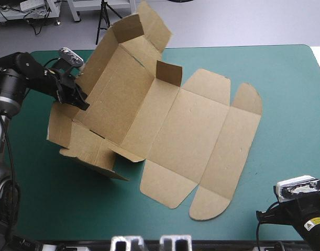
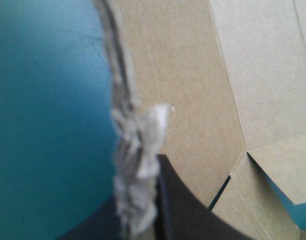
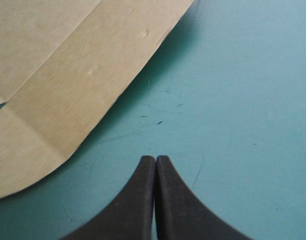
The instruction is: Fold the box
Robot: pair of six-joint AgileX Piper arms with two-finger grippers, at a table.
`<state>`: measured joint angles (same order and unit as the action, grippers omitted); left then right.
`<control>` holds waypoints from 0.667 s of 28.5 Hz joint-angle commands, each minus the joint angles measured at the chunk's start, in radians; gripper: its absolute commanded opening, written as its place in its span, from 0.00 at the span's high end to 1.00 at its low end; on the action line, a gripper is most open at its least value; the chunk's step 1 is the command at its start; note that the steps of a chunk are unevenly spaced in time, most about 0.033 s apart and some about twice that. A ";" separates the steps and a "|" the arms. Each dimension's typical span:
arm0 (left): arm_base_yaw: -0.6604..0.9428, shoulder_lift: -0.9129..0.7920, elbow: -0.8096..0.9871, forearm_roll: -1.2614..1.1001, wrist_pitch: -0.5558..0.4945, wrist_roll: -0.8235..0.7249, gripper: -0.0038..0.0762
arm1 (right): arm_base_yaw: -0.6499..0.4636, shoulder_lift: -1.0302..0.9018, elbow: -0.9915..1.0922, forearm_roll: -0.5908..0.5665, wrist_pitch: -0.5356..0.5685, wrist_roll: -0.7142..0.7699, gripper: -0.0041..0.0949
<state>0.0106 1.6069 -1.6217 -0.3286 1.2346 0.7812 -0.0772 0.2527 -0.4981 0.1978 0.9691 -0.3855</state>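
Left gripper pinches the box wall's frayed edge, which may tear loose; right gripper closed, empty.

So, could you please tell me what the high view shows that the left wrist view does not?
Only the high view shows the whole box: its left side raised, the rest flat on the teal-green cover. Only the left wrist view shows the frayed board edge up close, clamped in the left gripper. Both show the box, the teal-green cover and the left gripper holding the board.
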 commanded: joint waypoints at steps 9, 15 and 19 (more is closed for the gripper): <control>-0.374 -0.048 -0.063 0.329 -0.178 0.025 0.96 | 0.003 0.009 -0.022 0.024 -0.051 0.002 0.98; -0.532 -0.048 -0.063 0.503 -0.252 0.025 0.96 | 0.003 0.009 -0.022 0.024 -0.051 0.002 0.98; -0.616 -0.048 -0.063 0.557 -0.287 0.048 0.96 | 0.003 0.021 -0.030 0.024 -0.042 0.002 0.98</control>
<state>-0.5541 1.6050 -1.6491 0.1810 1.0348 0.8120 -0.0772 0.2527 -0.4981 0.2038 0.9722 -0.3855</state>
